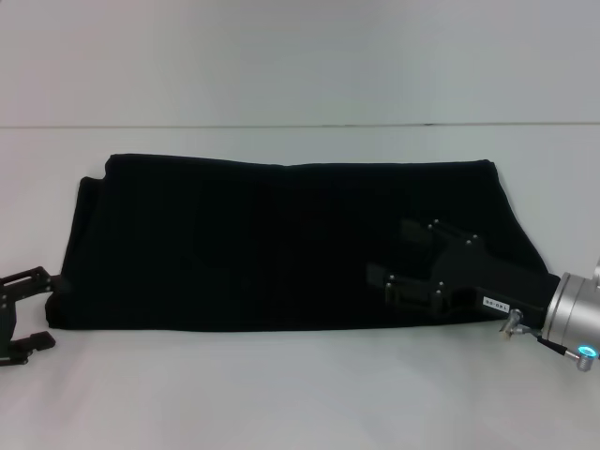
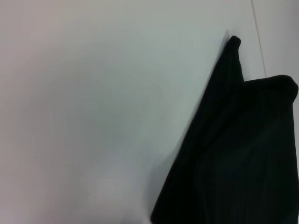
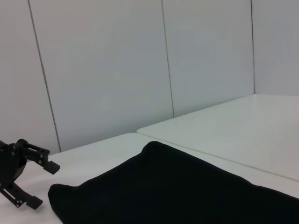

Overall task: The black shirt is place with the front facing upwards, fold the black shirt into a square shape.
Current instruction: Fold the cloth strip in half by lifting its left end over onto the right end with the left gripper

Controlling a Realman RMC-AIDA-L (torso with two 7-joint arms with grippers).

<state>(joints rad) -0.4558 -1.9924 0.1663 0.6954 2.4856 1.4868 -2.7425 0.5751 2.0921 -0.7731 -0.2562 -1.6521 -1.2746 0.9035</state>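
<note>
The black shirt (image 1: 281, 244) lies flat on the white table as a wide, plain black band. Its left end shows in the left wrist view (image 2: 243, 154), and its near surface fills the lower part of the right wrist view (image 3: 177, 191). My left gripper (image 1: 42, 309) sits low at the shirt's left edge, open, with nothing between its fingers. It also shows in the right wrist view as the left gripper (image 3: 44, 184). My right gripper (image 1: 389, 251) hovers over the shirt's right front part, pointing left, with its fingers spread apart.
The white table (image 1: 281, 394) extends in front of and behind the shirt. A seam (image 1: 281, 127) runs across the table behind the shirt. Pale wall panels (image 3: 117, 70) stand beyond the table.
</note>
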